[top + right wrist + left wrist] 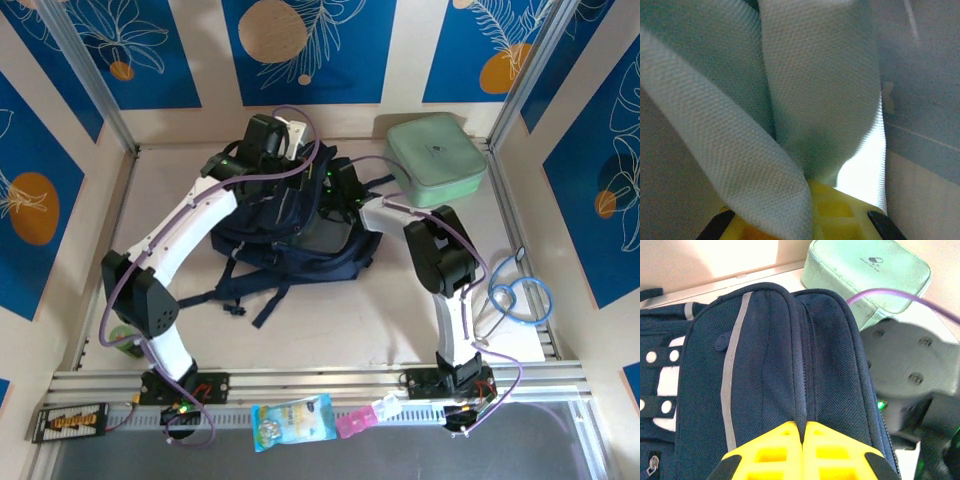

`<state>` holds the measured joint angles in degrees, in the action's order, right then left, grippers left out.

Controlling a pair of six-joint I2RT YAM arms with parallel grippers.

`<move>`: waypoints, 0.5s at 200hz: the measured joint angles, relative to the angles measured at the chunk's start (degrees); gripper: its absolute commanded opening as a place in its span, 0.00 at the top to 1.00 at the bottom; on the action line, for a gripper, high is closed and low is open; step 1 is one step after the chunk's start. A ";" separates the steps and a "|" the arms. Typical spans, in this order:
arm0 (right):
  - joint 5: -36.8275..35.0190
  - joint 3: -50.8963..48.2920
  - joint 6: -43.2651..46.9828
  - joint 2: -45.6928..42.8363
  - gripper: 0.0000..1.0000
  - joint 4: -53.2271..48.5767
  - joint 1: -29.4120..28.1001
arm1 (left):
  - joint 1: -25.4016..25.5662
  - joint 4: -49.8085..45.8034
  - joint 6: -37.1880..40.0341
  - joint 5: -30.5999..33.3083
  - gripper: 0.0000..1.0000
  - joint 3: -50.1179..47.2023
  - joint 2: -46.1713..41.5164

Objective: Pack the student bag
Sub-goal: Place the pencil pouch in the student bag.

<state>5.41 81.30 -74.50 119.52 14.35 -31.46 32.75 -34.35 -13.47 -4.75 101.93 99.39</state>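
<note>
The bag (290, 235) lies mid-table, its zip apparently open. The left gripper (803, 435) is pinched tight at the zip seam. The right gripper (822, 202) clamps a fabric fold, probably the bag's. The mint case (435, 160), behind the bag to its right, sits outside, so packing has barely begun.

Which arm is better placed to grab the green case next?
Probably right: the case sits nearest it, though the right gripper is shut on the bag. The left gripper is shut farther away.

Mint case (867, 270) logo print apparently illegible
</note>
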 measured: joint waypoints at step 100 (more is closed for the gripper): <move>-3.37 -6.64 0.83 -2.34 0.42 3.06 0.85 | -2.67 1.36 -2.75 -4.48 1.00 1.29 1.68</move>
<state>2.04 74.65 -73.67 117.19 17.41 -30.61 30.09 -32.99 -16.23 -9.23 103.22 101.08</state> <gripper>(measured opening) 0.522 0.045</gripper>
